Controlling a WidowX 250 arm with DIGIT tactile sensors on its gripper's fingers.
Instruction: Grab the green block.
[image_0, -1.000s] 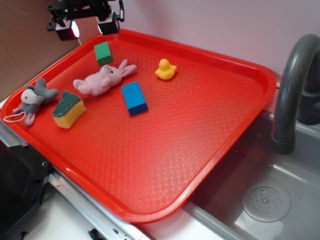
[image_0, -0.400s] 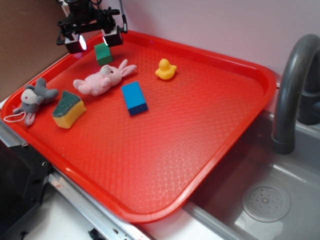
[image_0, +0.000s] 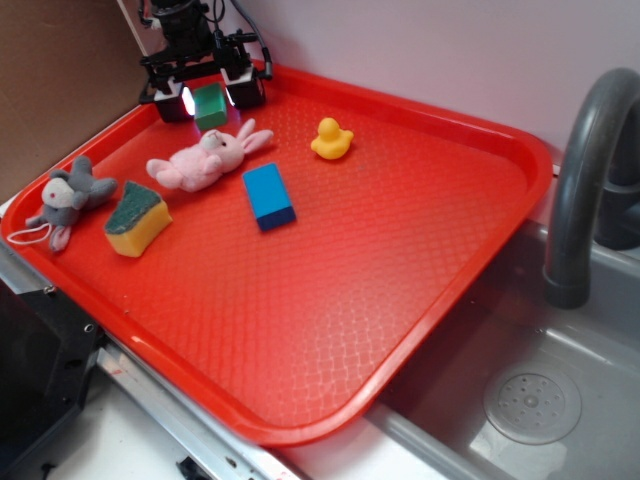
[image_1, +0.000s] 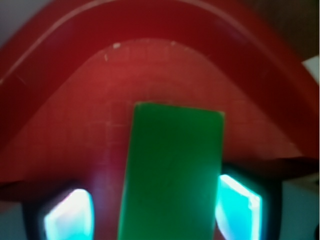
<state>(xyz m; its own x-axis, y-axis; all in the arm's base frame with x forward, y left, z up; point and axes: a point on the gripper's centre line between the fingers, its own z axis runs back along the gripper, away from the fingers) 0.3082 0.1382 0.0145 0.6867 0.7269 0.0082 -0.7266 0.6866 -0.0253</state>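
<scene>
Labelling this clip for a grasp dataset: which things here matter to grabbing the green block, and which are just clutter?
In play: green block, gripper open astride it.

Clutter: pink bunny, yellow duck, blue block, sponge, grey plush, all on the red tray.

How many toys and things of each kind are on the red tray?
Blocks: 2, a small green cuboid block and a larger blue rectangular block
Plush animals: 2, a pink bunny and a grey mouse
Yellow rubber ducks: 1
Yellow sponges with a dark green top: 1
Total: 6
</scene>
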